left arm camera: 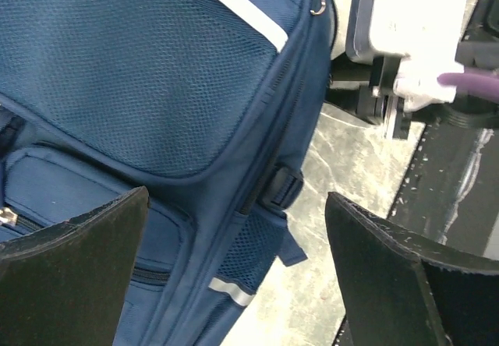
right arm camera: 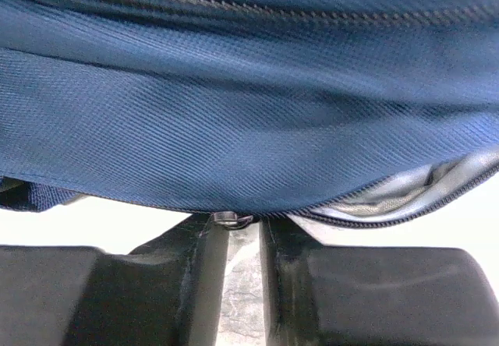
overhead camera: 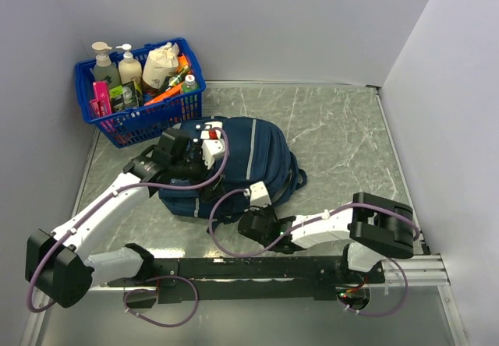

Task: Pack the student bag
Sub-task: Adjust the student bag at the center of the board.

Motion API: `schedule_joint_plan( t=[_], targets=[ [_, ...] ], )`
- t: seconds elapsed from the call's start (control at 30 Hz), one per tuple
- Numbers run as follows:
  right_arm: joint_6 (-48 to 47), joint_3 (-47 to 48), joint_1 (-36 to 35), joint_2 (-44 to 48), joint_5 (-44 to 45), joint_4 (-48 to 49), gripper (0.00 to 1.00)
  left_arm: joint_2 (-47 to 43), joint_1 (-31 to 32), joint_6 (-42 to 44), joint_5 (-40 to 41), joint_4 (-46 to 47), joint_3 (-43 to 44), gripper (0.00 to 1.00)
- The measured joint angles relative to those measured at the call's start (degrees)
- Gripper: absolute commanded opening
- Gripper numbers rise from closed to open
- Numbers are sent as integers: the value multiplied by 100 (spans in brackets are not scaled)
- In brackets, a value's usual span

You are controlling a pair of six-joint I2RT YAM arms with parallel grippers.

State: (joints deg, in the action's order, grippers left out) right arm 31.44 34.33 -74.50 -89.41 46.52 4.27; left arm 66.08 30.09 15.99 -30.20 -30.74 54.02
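Seen from above, the left gripper (left arm camera: 235, 198) covers the far-left part of the student bag (overhead camera: 253, 155), and the right gripper (right arm camera: 243, 233) has its tips lost at the bag's near edge. From the right wrist the bag overruns every picture edge but the bottom; whether the fingers pinch the small zip pull (right arm camera: 231, 220) cannot be told. Labels in the blue basket (overhead camera: 152, 120) are too small to read

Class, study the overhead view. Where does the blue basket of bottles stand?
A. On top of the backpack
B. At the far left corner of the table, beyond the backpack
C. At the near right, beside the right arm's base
B: the blue basket stands in the far left corner of the table, beyond the student bag.
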Motion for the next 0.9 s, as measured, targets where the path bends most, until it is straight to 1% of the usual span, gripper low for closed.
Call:
schedule_joint_plan(
  t=[0.03,0.07,0.1,0.13,0.2,0.23,0.3,0.33,0.37,0.4,0.43,0.47,0.6,0.63,0.8,0.83,0.87,0.9],
  targets=[
    [-17,-79,-2,42,17,79,7,-28,0,-11,-28,-2,-22,93],
    [-22,-142,-7,87,17,155,0,-66,0,-24,-57,-20,-39,91],
    [-33,-186,-20,131,24,212,0,-98,0,-24,-72,-48,-42,86],
    [-35,-208,-31,177,28,223,0,-138,0,-20,-101,-70,-44,78],
    [-35,-227,-66,286,33,203,0,-225,0,-7,-140,-177,-44,70],
    [-33,-256,-85,387,28,203,0,-254,0,20,-153,-232,-44,64],
    [-15,-374,-133,715,-26,162,0,-302,2,94,-208,-420,-44,60],
    [4,-435,-149,887,-66,118,0,-313,13,153,-238,-525,-44,59],
    [26,-529,-166,1134,-109,63,0,-313,28,195,-284,-610,-44,60],
    [50,-623,-181,1392,-151,24,0,-313,59,260,-337,-717,-44,62],
    [72,-702,-195,1620,-192,-24,0,-313,109,310,-376,-815,-44,67],
    [92,-756,-210,1832,-240,-68,0,-315,166,356,-417,-870,-46,68],
    [162,-859,-212,2367,-378,-225,0,-319,579,522,-439,-940,-140,63],
    [201,-866,-212,2437,-439,-254,0,-308,719,538,-431,-940,-164,60],
    [328,-1010,-212,2839,-619,-455,1,26,1327,529,-260,-688,-184,57],
    [330,-1078,-212,2905,-662,-435,21,101,1379,522,-223,-597,-203,56],
    [308,-1167,-212,2957,-717,-352,34,181,1414,511,-179,-520,-227,55],
    [293,-1274,-212,2992,-765,-249,41,260,1427,505,-131,-481,-238,56]
  ],
)
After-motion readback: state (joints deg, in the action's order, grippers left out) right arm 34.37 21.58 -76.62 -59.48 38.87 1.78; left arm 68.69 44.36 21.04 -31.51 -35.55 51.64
